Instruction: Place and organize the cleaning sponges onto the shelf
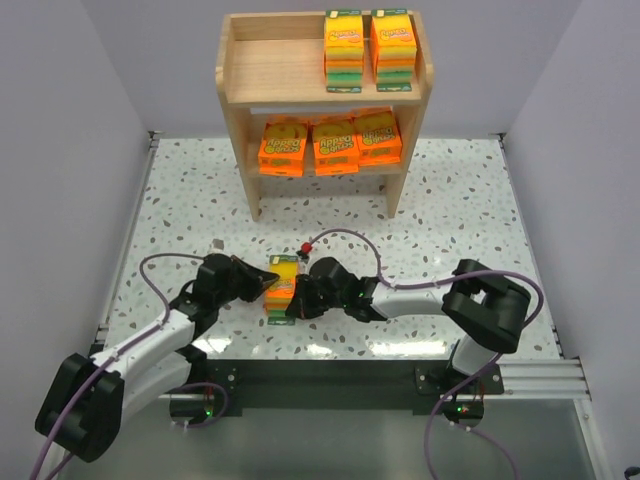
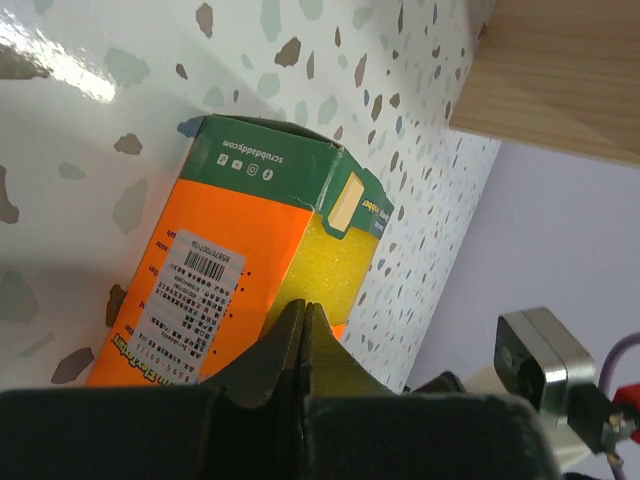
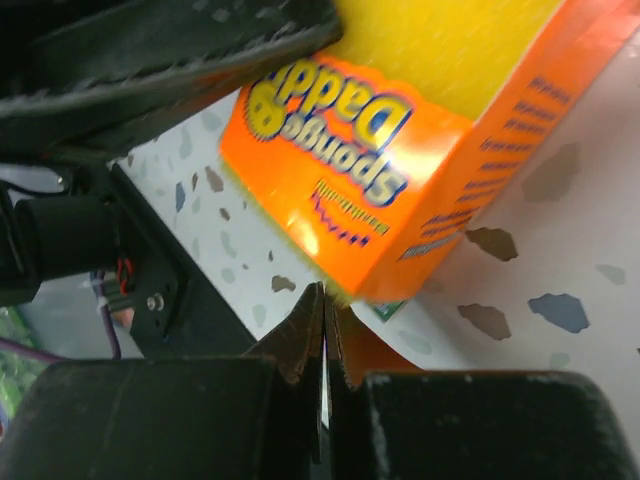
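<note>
Left wrist: L fingers pressed together, tips at sponge pack; R fingers likewise, no gap.

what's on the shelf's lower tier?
Three orange packs: left pack, middle pack, right pack. Anything behind them is hidden by the packs and the top board of the shelf.

Overhead view bright, evenly lit, sharp; soft shadow beneath shelf. Left wrist view: white glare patch on tabletop, upper left. Right wrist view: sponge pack lettering smeared; right claw dark, unfocused.
</note>
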You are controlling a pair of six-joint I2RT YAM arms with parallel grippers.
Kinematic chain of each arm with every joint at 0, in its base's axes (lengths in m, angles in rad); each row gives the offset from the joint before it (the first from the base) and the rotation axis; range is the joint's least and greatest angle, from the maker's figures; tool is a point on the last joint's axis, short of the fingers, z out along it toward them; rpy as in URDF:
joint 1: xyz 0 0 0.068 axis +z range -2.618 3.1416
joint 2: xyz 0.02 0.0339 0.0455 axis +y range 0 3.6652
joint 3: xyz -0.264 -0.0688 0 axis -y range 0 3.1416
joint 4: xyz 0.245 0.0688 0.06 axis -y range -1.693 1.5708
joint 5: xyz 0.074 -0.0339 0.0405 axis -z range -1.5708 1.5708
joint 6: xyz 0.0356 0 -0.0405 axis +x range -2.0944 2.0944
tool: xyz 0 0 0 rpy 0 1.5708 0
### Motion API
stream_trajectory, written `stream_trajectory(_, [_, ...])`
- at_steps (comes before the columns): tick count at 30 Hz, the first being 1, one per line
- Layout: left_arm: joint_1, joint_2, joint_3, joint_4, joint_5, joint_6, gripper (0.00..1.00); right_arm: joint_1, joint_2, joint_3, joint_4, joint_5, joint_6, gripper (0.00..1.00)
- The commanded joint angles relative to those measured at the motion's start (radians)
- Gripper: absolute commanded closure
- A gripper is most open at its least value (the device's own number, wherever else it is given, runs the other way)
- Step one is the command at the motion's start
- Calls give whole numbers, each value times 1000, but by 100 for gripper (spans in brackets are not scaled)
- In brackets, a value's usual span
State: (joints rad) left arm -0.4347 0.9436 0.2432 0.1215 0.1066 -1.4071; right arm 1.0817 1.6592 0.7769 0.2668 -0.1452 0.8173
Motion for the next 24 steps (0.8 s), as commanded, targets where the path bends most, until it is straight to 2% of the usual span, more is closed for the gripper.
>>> stream_trajectory(1, [-13, -61, 10, -96, 74, 101, 100, 0, 16, 42, 36, 126, 48, 100])
stream_trajectory(7, [-13, -317, 122, -435, -88, 238, 100, -5, -33, 29, -98, 439, 95, 100])
stream_trajectory(9, [-13, -383, 148, -482, -104, 273, 100, -28, -58, 27, -121, 534, 111, 100])
stream_trajectory(11, [-13, -414, 151, -517, -104, 298, 100, -74, -67, 30, -124, 559, 117, 100])
stream_trajectory(14, [-13, -399, 146, -568, -139, 348, 100, -153, -46, 73, -121, 506, 94, 100])
stream_trajectory(18, [-13, -352, 143, -577, -139, 391, 100, -184, -50, 96, -166, 481, 69, 100])
stream_trajectory(21, [-13, -335, 145, -577, -151, 410, 100, -184, -91, 73, -185, 415, 66, 79])
stream_trajectory(22, [-13, -335, 143, -576, -156, 415, 100, -184, -114, 64, -187, 367, 74, 67])
stream_trajectory(24, [-13, -342, 146, -569, -166, 419, 100, -183, -136, 41, -184, 329, 95, 60])
